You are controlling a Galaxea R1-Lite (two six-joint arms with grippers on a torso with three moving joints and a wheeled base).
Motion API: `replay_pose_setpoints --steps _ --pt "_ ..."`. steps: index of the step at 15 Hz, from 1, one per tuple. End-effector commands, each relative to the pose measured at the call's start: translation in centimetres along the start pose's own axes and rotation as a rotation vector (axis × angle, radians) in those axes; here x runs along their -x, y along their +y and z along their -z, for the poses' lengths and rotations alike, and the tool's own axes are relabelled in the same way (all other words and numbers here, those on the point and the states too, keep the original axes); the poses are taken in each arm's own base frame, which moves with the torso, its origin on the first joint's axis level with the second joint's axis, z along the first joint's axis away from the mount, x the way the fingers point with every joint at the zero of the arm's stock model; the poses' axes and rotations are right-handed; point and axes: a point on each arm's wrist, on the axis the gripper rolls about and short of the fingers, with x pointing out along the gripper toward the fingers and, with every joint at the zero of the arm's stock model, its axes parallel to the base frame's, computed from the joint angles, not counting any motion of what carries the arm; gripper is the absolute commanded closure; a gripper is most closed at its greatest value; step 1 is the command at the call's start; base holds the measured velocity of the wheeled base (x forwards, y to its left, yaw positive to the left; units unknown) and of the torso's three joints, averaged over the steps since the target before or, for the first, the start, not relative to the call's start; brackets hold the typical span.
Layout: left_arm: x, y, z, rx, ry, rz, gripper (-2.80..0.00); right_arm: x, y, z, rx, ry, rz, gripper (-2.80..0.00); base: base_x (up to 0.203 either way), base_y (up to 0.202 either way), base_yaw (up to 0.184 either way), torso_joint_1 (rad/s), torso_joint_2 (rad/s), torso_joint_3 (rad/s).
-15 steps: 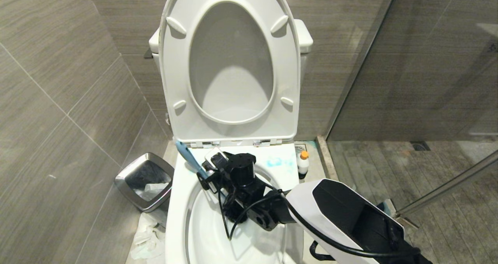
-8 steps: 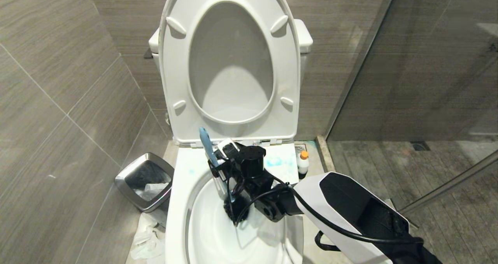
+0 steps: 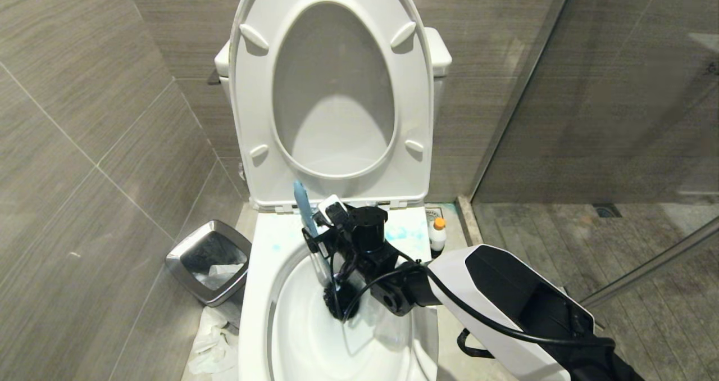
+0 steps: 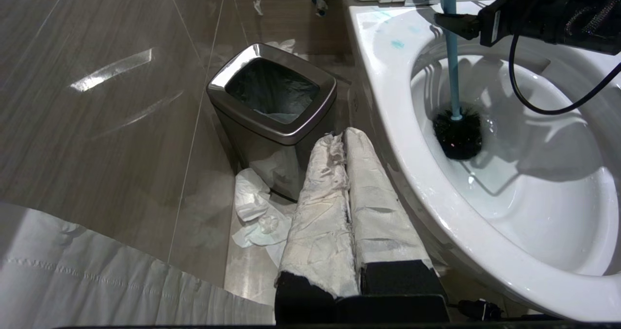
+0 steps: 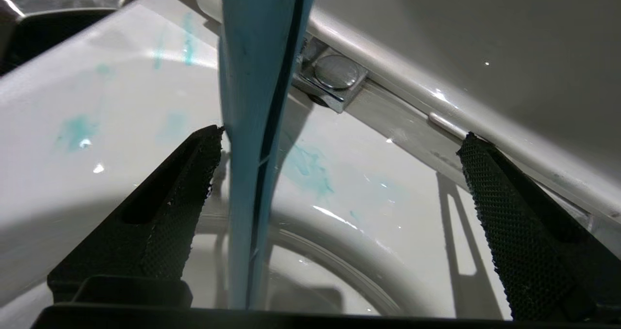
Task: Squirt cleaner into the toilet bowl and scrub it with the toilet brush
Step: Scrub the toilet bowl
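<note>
The right gripper (image 5: 339, 212) has its far finger (image 5: 524, 232) cut off by the wrist picture's edge, so its base cannot be seen. The toilet brush (image 5: 257, 125) runs out of that picture above and below the fingers; from the head its shaft just under the gripper is hidden by the wrist and cable. Near the gripper's arm side, the cleaner (image 3: 437, 235) is too small for its label to be read. The toilet bowl (image 3: 258, 291) below the gripper is cut off by the picture's edge.
</note>
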Motion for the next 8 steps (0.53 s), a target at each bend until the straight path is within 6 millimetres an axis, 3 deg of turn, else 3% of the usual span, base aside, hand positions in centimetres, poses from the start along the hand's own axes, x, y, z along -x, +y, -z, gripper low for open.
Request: replay_pose_setpoints --steps 1,8 --pt "-0.02 0.0 0.04 0.0 0.002 0.0 0.0 0.01 0.08 -0.27 -0.023 -0.02 -0.034 -2.8 0.0 0.0 0.0 0.0 0.0 0.0" --pt "-0.02 0.0 0.04 -0.001 0.002 0.0 0.0 -0.01 0.15 -0.26 -0.037 -0.049 -0.054 -2.8 0.0 0.0 0.0 0.0 0.0 0.0"
